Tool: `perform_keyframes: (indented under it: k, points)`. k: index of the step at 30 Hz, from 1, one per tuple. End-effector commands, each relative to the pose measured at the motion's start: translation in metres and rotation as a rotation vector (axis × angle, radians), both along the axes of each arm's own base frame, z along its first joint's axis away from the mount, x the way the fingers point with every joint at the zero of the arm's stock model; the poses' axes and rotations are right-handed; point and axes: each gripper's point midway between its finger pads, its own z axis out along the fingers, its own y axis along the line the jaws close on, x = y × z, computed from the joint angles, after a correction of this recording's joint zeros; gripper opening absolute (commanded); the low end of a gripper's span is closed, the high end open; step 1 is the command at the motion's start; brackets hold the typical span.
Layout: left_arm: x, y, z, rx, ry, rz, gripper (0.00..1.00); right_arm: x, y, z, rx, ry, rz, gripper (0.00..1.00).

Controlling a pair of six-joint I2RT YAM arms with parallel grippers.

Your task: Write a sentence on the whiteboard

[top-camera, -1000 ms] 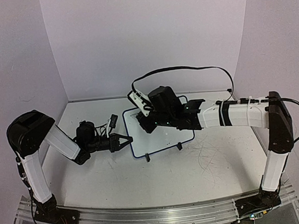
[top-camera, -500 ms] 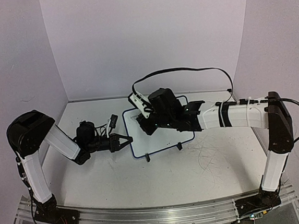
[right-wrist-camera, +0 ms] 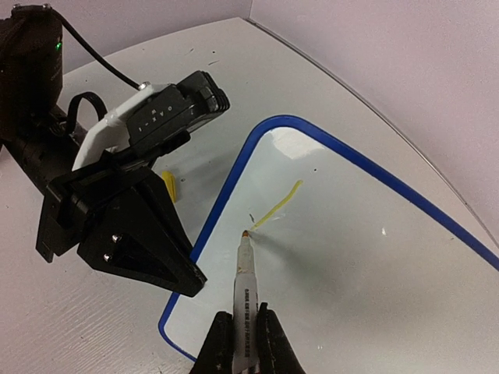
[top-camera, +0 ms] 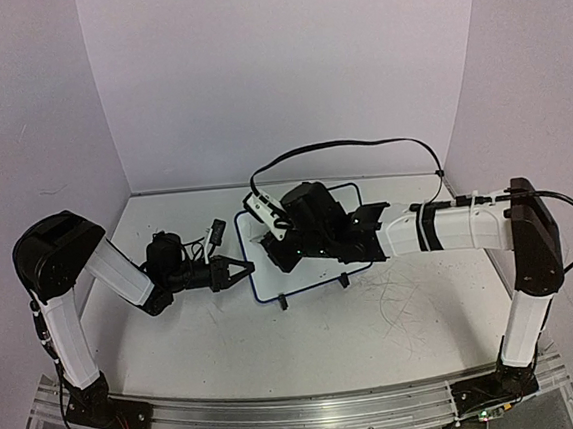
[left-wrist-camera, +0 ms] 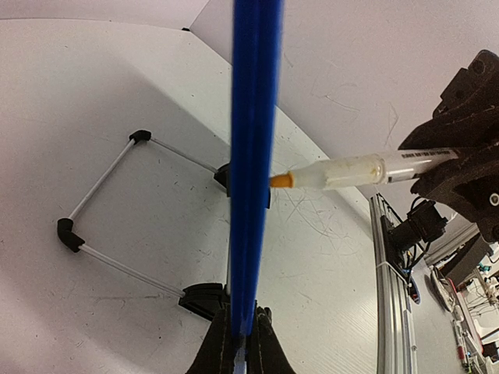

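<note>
The whiteboard (top-camera: 282, 280) stands at the middle of the table (top-camera: 228, 350), toward its far edge, and I have the left gripper (top-camera: 246, 269) closed on the board's left frame edge to steady it. The right gripper (right-wrist-camera: 243, 343) is clamped on the marker (right-wrist-camera: 245, 288), whose tip meets the board near its far-left corner. I judge the task barely begun. The sentence (right-wrist-camera: 279, 204) amounts to one short yellow stroke ending at the tip, no letter is legible, and nearly all the lettering remains to be written.
</note>
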Motion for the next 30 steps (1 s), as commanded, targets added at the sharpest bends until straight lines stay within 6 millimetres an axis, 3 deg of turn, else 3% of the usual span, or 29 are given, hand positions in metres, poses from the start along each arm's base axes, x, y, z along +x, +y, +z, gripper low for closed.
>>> perform_keyframes:
  k: [1,10,17,22,30]
  points:
    - [0.003,-0.001,0.013,-0.014,-0.031,0.001,0.0,-0.001,0.006,0.005,0.032,-0.005,0.001,0.0]
    - [0.003,-0.001,0.012,-0.012,-0.028,0.002,0.0,-0.001,0.006,0.068,0.153,-0.078,0.005,0.0]
    - [0.003,-0.002,0.014,-0.015,-0.031,-0.001,0.0,0.007,-0.001,0.076,0.159,-0.113,-0.031,0.0]
    - [0.003,-0.002,0.013,-0.014,-0.029,-0.001,0.0,0.022,-0.002,0.069,0.146,-0.117,-0.066,0.0]
    - [0.002,-0.002,0.012,-0.011,-0.026,-0.002,0.0,0.029,-0.001,0.065,0.138,-0.118,-0.084,0.0]
